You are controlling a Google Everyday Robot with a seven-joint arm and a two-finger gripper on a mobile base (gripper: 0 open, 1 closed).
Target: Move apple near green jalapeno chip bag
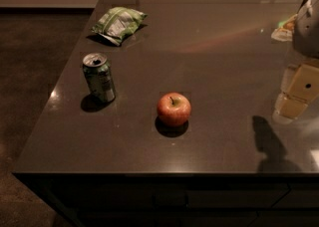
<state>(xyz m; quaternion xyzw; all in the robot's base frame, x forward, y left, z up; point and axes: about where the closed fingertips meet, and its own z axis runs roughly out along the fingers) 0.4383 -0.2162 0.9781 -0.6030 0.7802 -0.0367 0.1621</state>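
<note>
The red apple (174, 109) with yellowish patches and a short dark stem sits upright on the dark table, near its front middle. The green jalapeno chip bag (119, 24) lies at the far left corner of the table, well behind and to the left of the apple. My gripper (295, 100) hangs at the right edge of the view, above the table and far to the right of the apple, touching nothing. It casts a shadow on the table below it.
An opened green soda can (99, 77) stands upright between the bag and the apple, left of the apple. The dark table (214, 141) ends at a front edge below the apple and a left edge beside the can. The small pale thing at far right is a fingertip of my gripper.
</note>
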